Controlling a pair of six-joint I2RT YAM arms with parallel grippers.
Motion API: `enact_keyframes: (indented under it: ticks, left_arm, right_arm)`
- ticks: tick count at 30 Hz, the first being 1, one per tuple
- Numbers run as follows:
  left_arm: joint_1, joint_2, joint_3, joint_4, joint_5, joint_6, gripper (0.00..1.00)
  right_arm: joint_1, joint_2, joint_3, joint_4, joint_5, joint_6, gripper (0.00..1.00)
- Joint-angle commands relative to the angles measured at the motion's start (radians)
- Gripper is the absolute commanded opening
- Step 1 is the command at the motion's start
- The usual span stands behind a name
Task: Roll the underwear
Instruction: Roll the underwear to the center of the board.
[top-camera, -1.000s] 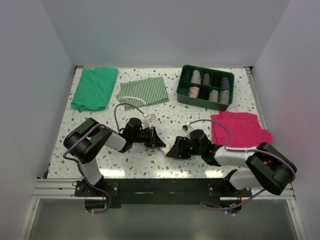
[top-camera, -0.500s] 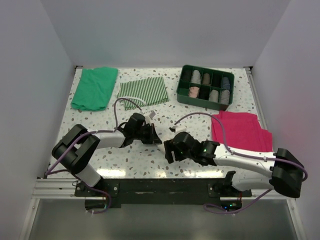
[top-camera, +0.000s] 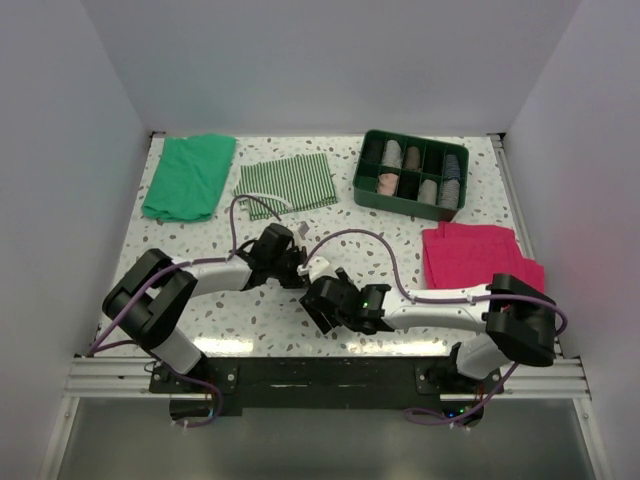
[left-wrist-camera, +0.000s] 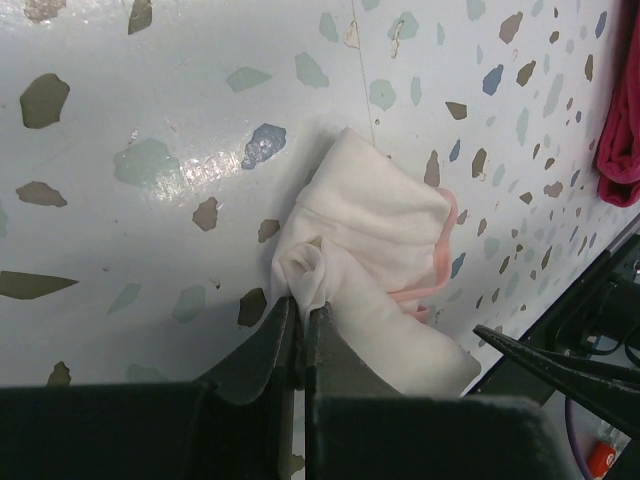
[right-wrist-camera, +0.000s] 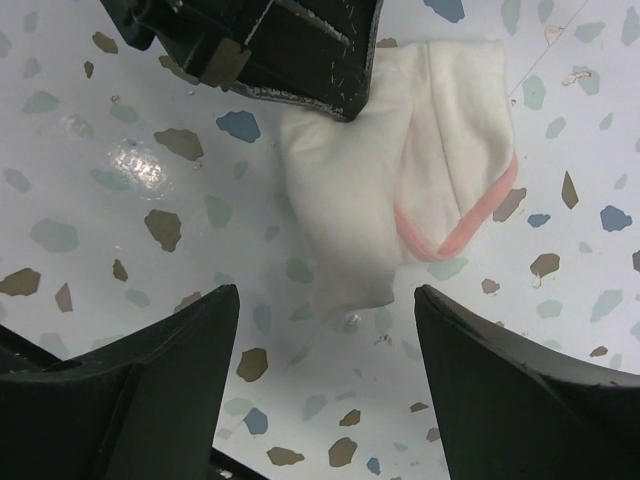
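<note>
The right gripper (right-wrist-camera: 325, 300) was closest to the arm bases. It hung low over the speckled table (top-camera: 200, 300). Its two fingers (right-wrist-camera: 180, 350) were spread wide apart and held nothing.

Just past it lay the underwear (right-wrist-camera: 400, 170). It was a small, white bundle with a pink edge. It sat on the table near the middle of the near side, between the two grippers. The cloth was folded over in soft layers. One end was curled into a little twist. The pink edge showed on the side away from that twist.

The left gripper (left-wrist-camera: 301, 320) reached in from the left. Its fingers were squeezed together on the curled end, so it was pinching the underwear.

Off to the right, a bright pink cloth (top-camera: 475, 258) lay flat, well apart from the underwear.

Farther back was a green-and-white striped cloth (top-camera: 285, 182). A plain green cloth (top-camera: 188, 175) lay beside it in the far left corner.

At the far right stood a dark green tray (top-camera: 362, 170) with small boxes inside. Little rolled things sat in some of the boxes.
</note>
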Motion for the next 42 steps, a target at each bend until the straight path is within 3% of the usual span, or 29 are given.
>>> enact_keyframes:
  ticks: [1,11,18,28,42]
  left_arm:
    - [-0.003,-0.014,0.017,-0.056,-0.034,0.042,0.00]
    - [-0.002,-0.002,0.023,-0.055,-0.028,0.043,0.00]
    - [-0.003,0.000,0.026,-0.056,-0.023,0.046,0.00]
    - [-0.002,-0.012,0.028,-0.059,-0.021,0.054,0.00]
    - [-0.002,-0.003,0.031,-0.053,-0.006,0.065,0.00]
  right_arm:
    - [0.004,0.006,0.051,0.045,0.052,-0.077,0.74]
    - [0.012,0.051,0.100,0.070,-0.018,-0.143,0.72]
    - [0.021,0.107,0.098,0.081,-0.021,-0.130,0.56]
    - [0.021,0.170,0.023,0.108,0.026,-0.081,0.60]
    - [0.018,0.091,0.019,0.062,0.091,-0.106,0.65]
